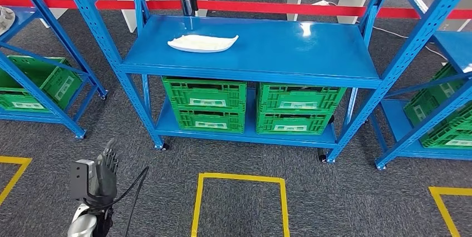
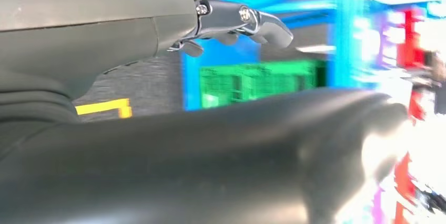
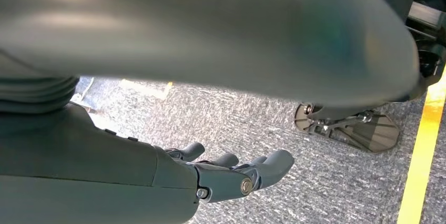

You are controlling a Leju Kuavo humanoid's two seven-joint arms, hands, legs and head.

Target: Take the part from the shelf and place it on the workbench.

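Observation:
A white, flat, boat-shaped part [image 1: 202, 43] lies on the top board of the blue shelf [image 1: 311, 53], left of its middle. My left hand [image 1: 104, 170] is raised low at the left, well short of the shelf, fingers stretched out and holding nothing. In the left wrist view its fingers [image 2: 247, 21] point toward the blue shelf frame [image 2: 342, 29]. My right hand [image 3: 231, 174] hangs over the grey carpet, fingers loosely extended and apart, with nothing in it.
Green crates [image 1: 207, 103] fill the shelf's lower level. More blue racks with green crates stand at the left [image 1: 33, 81] and right [image 1: 439, 109]. A red barrier tape [image 1: 267, 8] runs behind. Yellow floor lines [image 1: 239, 180] mark a square in front.

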